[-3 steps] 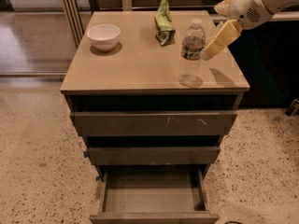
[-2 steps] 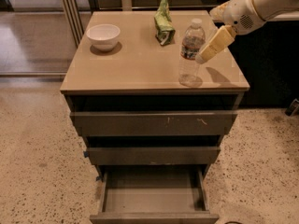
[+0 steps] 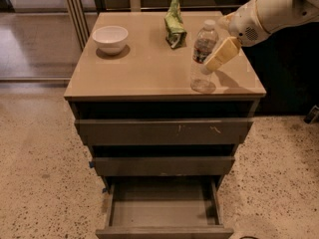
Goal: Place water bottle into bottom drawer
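The water bottle [image 3: 202, 59], clear with a white cap and a dark label band, stands upright on the cabinet top near its front right. My gripper [image 3: 215, 43] comes in from the right on a white arm, level with the bottle's middle. It is open, and one tan finger [image 3: 222, 54] lies across the bottle's right side. Whether it touches the bottle I cannot tell. The bottom drawer [image 3: 160, 212] is pulled out at the foot of the cabinet, with a grey inside and nothing in it.
A white bowl [image 3: 110, 38] sits at the back left of the cabinet top [image 3: 144, 68]. A green snack bag [image 3: 174, 24] stands behind the bottle. The two upper drawers [image 3: 164, 131] are slightly ajar. Speckled floor surrounds the cabinet.
My gripper has moved left and slightly down toward the bottle, so its tan finger now overlaps the bottle's right side. The bottle and the drawers have not moved.
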`<state>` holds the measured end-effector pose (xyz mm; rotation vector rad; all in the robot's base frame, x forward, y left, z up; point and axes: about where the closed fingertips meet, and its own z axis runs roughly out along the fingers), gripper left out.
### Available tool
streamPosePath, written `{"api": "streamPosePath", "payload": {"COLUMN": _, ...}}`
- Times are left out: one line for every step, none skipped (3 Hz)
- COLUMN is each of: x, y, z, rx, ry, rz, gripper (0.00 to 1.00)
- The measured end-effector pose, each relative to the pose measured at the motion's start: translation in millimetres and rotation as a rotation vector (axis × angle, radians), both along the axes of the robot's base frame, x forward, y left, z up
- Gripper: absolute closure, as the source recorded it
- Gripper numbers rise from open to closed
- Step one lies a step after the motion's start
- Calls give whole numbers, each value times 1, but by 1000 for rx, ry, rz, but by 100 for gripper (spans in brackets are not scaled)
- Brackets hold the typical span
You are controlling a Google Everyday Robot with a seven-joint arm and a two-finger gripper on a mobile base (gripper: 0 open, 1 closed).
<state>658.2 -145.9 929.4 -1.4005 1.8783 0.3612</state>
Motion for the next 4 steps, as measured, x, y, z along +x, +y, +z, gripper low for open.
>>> {"api": "streamPosePath", "payload": {"x": 8, "y": 8, "z": -6, "rx": 18, "ry": -11, "rz": 0, "gripper": 0}}
{"api": "streamPosePath", "payload": {"x": 17, "y": 16, "z": -7, "rx": 37, "ry": -22, "rz": 2, "gripper": 0}}
{"api": "streamPosePath", "payload": {"x": 18, "y": 17, "z": -8, "rx": 39, "ry": -23, "rz": 2, "gripper": 15}}
{"api": "streamPosePath", "payload": {"x": 18, "y": 17, "z": -8, "rx": 39, "ry": -23, "rz": 2, "gripper": 46}}
